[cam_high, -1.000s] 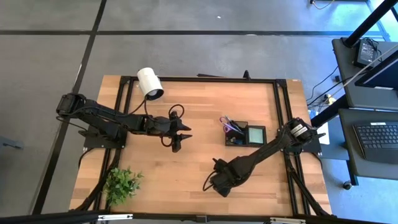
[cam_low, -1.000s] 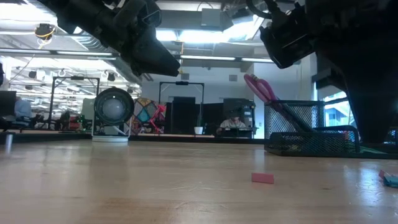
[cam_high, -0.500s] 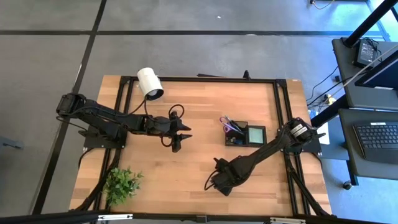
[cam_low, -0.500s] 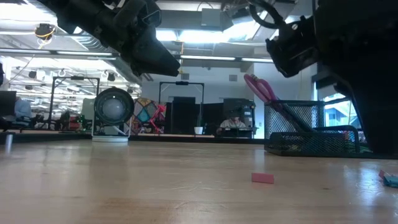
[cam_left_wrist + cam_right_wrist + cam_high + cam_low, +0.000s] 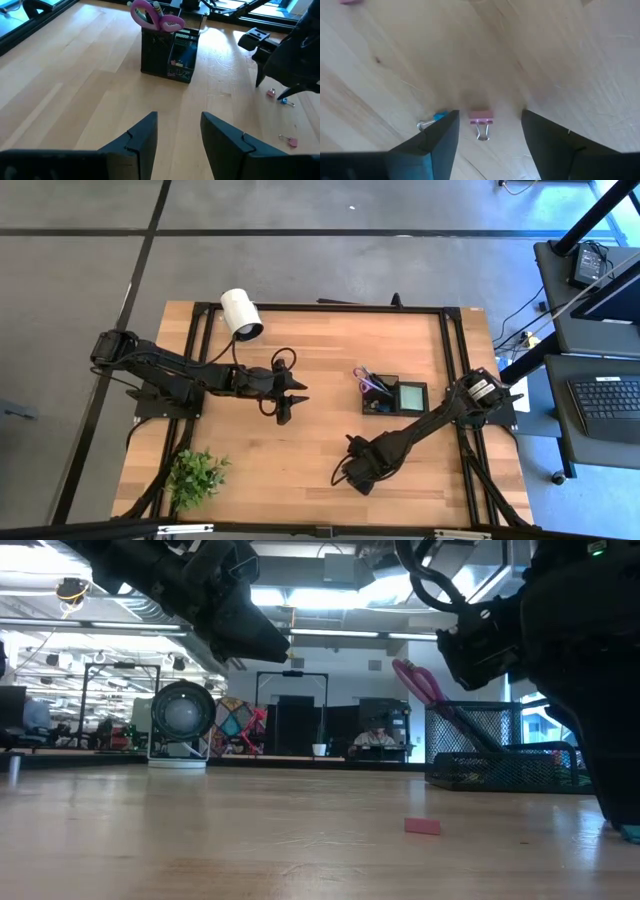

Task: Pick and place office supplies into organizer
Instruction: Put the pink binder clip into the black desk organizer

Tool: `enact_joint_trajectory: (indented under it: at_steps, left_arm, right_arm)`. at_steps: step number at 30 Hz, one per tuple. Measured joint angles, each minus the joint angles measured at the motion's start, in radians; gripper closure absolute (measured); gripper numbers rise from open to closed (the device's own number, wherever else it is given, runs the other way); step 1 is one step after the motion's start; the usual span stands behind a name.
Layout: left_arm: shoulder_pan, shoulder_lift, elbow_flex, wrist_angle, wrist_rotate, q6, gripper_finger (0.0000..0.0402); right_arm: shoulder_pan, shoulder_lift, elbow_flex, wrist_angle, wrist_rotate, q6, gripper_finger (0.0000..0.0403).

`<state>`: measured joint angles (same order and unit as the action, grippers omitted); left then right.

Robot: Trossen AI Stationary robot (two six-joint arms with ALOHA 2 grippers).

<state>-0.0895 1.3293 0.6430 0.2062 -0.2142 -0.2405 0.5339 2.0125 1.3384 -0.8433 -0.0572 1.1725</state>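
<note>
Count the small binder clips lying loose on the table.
3: a pink clip between the right gripper's fingers, a blue clip beside it, another pink clip farther off. Others may be hidden.

High view: straight down from above onto the whole pale wooden slatted table (image 5: 310, 360), both arms in frame, grey floor all round.
Low view: sits at tabletop height, looking level across the boards to the black wire-mesh rectangular organizer (image 5: 500, 755) and the room behind it.
Left wrist view: looks forward and down across the table to the organizer (image 5: 167, 55), well off.
Right wrist view: faces down at the wood, very near, onto a small pink binder clip (image 5: 480, 121), which lies between its two dark fingers (image 5: 432, 142).
Shared: organizer shows in high (image 5: 393, 395), low and left wrist views.
</note>
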Motion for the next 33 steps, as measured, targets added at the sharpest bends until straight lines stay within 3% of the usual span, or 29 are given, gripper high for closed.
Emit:
enact_joint_trajectory:
  at_steps: [6, 22, 33]
  left_arm:
    - [0.000, 0.000, 0.000, 0.000, 0.000, 0.000, 0.0258]
    - [0.000, 0.000, 0.000, 0.000, 0.000, 0.000, 0.0258]
    - [0.000, 0.000, 0.000, 0.000, 0.000, 0.000, 0.0258]
  right_arm:
    - [0.000, 0.000, -0.001, -0.002, -0.002, -0.003, 0.0200]
    - [-0.002, 0.000, -0.003, -0.009, -0.030, -0.001, 0.0320]
    - [-0.001, 0.000, -0.003, -0.001, -0.051, 0.001, 0.0337]
